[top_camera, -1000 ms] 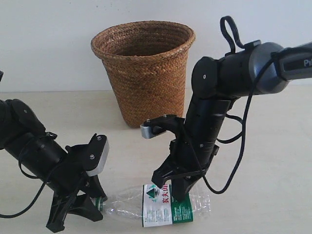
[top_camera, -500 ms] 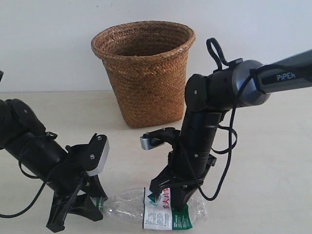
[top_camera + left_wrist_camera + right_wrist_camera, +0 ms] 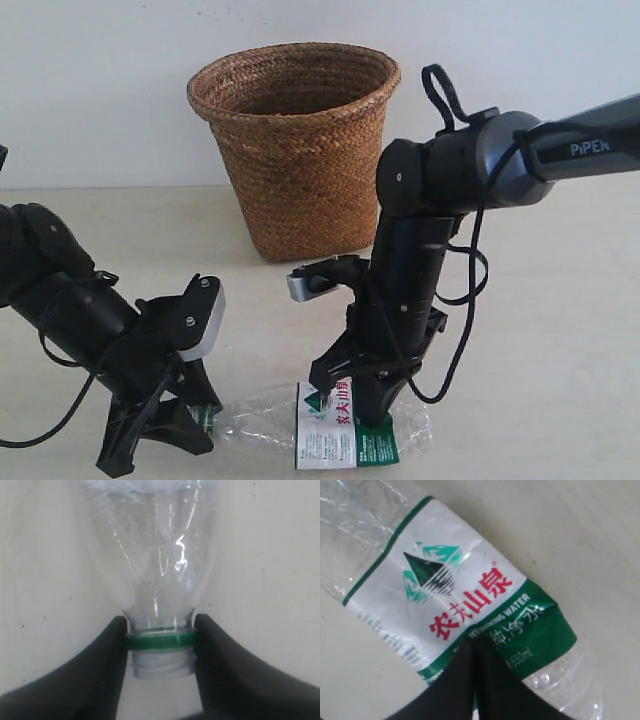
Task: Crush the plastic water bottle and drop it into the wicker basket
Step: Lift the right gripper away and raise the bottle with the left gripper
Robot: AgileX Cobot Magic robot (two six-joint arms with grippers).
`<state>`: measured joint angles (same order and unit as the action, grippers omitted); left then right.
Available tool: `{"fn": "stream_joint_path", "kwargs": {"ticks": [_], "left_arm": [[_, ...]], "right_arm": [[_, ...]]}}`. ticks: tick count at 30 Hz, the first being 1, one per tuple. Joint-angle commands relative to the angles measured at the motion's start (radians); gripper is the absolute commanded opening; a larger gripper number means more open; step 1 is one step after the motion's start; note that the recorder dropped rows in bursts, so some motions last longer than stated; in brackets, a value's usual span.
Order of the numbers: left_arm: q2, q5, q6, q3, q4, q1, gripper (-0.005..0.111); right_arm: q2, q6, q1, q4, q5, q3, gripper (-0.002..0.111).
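The plastic water bottle (image 3: pixel 335 438) lies on its side on the table at the front, open mouth toward the left, with no cap on it. My left gripper (image 3: pixel 204 416) is shut on its neck, one finger on each side of the green ring (image 3: pixel 160 641). The clear shoulder (image 3: pixel 160 555) stretches away from those fingers. My right gripper (image 3: pixel 347 403) is shut, its two fingers together, and their tips press down on the white-and-green label (image 3: pixel 455 590) from above. The wicker basket (image 3: pixel 298 150) stands upright behind, apart from both arms.
The beige table (image 3: pixel 560 350) runs back to a white wall. A black cable (image 3: pixel 470 290) loops from the right arm. The basket's base sits a short way behind the bottle.
My right arm has come down slightly, still at the label. The bottle's body looks more squashed and shifted slightly. The left gripper has held still on the neck.
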<state>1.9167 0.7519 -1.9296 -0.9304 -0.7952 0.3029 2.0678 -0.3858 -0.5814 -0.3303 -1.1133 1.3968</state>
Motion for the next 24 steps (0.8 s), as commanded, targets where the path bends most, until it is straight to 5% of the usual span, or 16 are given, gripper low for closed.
{"fn": "stream_joint_path", "kwargs": {"ticks": [1, 14, 24], "left_arm": [[-0.004, 0.011, 0.004, -0.001, -0.001, -0.002, 0.004], [-0.037, 0.025, 0.004, -0.001, -0.042, -0.002, 0.004], [-0.177, 0.128, 0.001, -0.001, -0.083, -0.002, 0.004]], "right_arm": [[-0.102, 0.003, 0.002, 0.054, -0.088, 0.028, 0.0], [-0.454, 0.019, 0.024, 0.277, -0.102, -0.021, 0.0], [-0.473, 0.052, 0.337, 0.255, -0.094, -0.12, 0.0]]}}
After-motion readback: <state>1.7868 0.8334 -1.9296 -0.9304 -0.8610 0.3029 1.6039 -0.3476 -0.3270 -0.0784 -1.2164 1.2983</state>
